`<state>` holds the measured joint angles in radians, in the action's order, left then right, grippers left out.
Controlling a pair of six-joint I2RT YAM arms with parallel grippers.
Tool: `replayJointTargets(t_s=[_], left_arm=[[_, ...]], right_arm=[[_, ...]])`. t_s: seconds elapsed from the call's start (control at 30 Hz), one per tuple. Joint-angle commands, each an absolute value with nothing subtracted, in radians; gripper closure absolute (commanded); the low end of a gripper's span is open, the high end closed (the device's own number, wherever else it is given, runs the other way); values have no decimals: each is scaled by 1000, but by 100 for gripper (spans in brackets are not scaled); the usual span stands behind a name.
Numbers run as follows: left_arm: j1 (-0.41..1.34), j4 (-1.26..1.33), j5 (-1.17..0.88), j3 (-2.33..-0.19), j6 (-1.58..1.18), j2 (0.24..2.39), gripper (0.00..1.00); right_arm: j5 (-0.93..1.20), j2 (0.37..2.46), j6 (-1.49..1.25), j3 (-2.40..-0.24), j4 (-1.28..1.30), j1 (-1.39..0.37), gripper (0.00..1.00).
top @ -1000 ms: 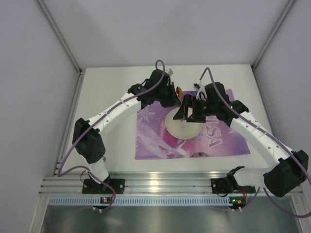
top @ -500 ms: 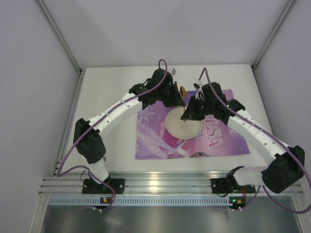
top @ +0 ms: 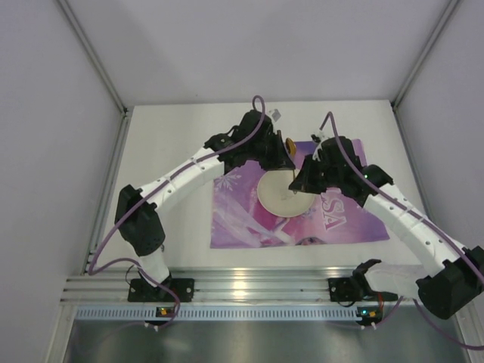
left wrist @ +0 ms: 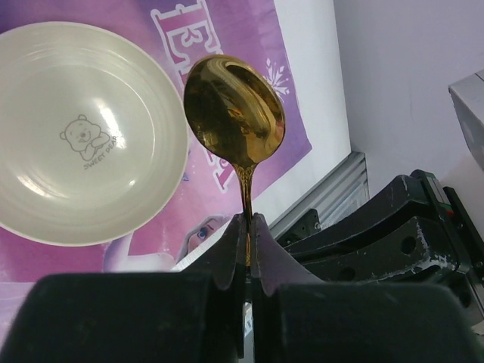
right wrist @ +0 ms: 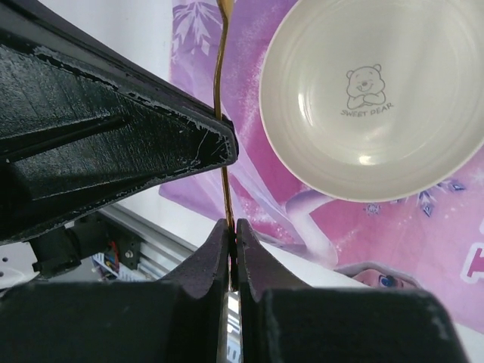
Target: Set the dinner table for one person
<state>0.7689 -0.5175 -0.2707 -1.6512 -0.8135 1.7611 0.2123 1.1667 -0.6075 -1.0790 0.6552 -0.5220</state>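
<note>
Spreading between pale lilac walls (top: pixel 249 45), the matte white dinner table (top: pixel 174 144) carries a purple snowflake placemat (top: pixel 242 219) near its front rail (top: pixel 249 283), with a cream bear-printed bowl (top: pixel 281 198) resting on the mat. A second ago the right gripper (right wrist: pixel 231 231) hung over the bowl with its jaws apart. Now it is pressed onto the thin handle of the gold spoon (left wrist: pixel 234 110), farther from the spoon's head than the left gripper (left wrist: pixel 247 227), which pinches the same handle. Count: one table, one placemat, one bowl, one spoon, two grippers.
</note>
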Motion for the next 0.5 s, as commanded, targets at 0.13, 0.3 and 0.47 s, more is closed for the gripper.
replayJointTargets(t_s=[0.13, 0.3, 0.47], left_arm=[[747, -575, -228, -1643, -784, 1789, 100], [744, -591, -244, -1677, -781, 1809, 38], [723, -601, -235, -1697, -775, 1801, 2]], right_arm=[[77, 1065, -652, -1046, 699, -515, 100], [66, 1035, -658, -1014, 719, -508, 100], [46, 1034, -644, -954, 790, -451, 100]])
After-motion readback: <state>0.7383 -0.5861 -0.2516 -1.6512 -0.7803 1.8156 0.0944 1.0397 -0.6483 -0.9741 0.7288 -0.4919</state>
